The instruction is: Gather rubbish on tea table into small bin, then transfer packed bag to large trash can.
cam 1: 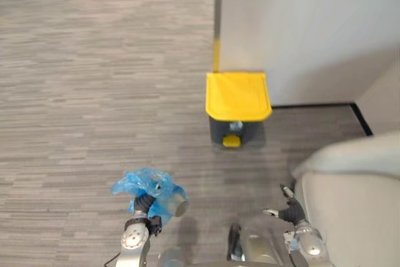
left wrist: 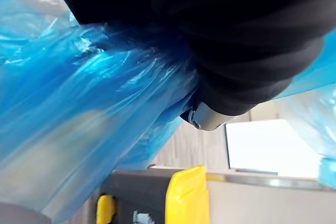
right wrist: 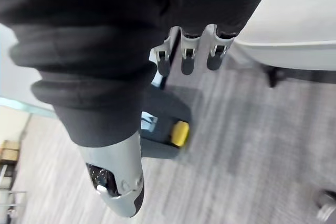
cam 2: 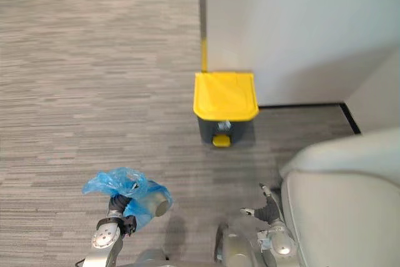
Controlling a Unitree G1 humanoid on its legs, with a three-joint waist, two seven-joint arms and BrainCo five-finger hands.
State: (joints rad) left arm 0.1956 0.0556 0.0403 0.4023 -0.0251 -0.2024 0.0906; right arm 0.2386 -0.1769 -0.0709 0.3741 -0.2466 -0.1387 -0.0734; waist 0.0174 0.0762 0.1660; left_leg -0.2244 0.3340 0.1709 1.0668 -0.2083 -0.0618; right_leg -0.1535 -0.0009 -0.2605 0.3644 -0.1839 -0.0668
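1. The left hand [cam 1: 145,206], at the lower left of the frame, was buried in the bunched blue bag [cam 1: 147,186]; it was closed.
2. The right hand [cam 1: 289,212], at the lower right, hung slack with fingers nearly straight, holding nothing.
3. The bag sat raised above the grey carpet [cam 1: 81,104].
4. The yellow-lidded trash can [cam 1: 237,95] stood mid-frame, lid down, against a grey wall [cam 1: 300,23], well apart from the bag.
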